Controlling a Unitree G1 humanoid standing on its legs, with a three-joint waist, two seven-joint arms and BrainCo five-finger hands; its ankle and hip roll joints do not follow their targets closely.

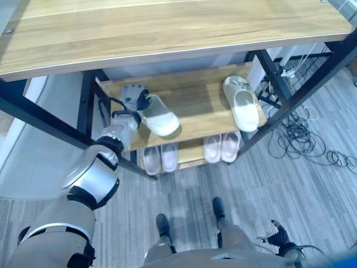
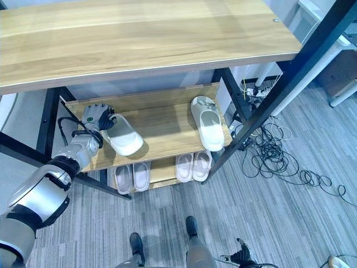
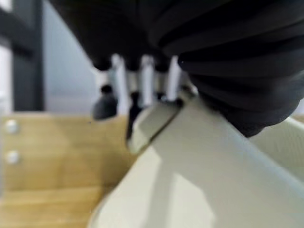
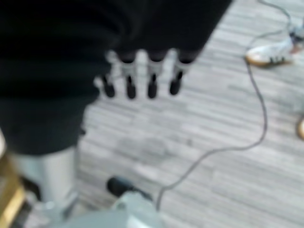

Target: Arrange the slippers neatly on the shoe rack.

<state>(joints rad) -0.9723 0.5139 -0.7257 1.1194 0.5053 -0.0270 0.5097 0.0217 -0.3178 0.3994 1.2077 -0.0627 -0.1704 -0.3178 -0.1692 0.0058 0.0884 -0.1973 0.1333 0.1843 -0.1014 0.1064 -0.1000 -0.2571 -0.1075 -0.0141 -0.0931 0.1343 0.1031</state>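
Observation:
A white slipper (image 1: 163, 118) lies slanted at the left of the rack's middle shelf (image 1: 203, 103). My left hand (image 1: 133, 96) is at its toe, fingers (image 3: 142, 78) curled over the rim of the slipper (image 3: 199, 180). Toe pointing to the back, a second white slipper (image 1: 244, 103) rests at the shelf's right end. Two pale pairs (image 1: 160, 158) (image 1: 221, 148) stand side by side on the bottom shelf. My right hand (image 1: 277, 237) hangs low over the floor at the right, its fingers (image 4: 152, 78) relaxed and holding nothing.
The wide wooden top board (image 1: 167, 28) overhangs the shelves. Black frame legs (image 1: 290, 92) slant down on both sides. Tangled cables (image 1: 298, 139) lie on the grey floor to the right. A white sneaker (image 4: 273, 50) sits on the floor.

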